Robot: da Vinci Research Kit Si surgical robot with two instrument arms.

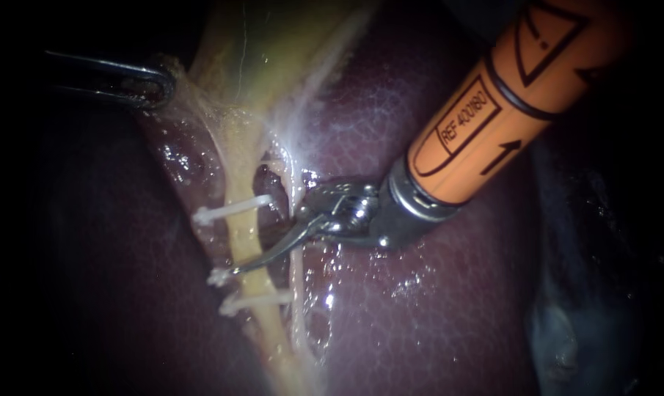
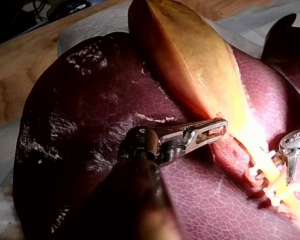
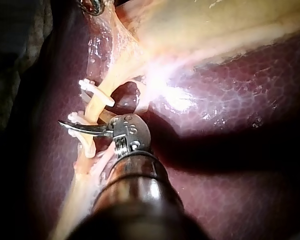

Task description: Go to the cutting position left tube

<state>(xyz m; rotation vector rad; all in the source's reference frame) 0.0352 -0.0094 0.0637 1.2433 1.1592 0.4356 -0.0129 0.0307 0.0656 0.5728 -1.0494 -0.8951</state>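
Maroon liver [image 1: 434,308] fills the frame; one gallbladder [image 1: 273,44] sits at upper centre, my left instrument [image 1: 152,84] at upper left, jaws clamped on its edge; my right instrument [image 1: 247,265], the nearer, lies crosswise over the left tube [image 1: 242,235], which runs top to bottom, centre left; open or closed I cannot tell; two tubes; three clips [image 1: 229,209], one above my tip, two below.

On the liver [image 1: 434,308], right tube [image 1: 296,271] beside left tube [image 1: 245,235], the latter crossed by the right instrument [image 1: 247,264] between one clip [image 1: 229,209] above and two clips [image 1: 252,300] below, left instrument [image 1: 152,83] farther up gripping the gallbladder [image 1: 273,51].
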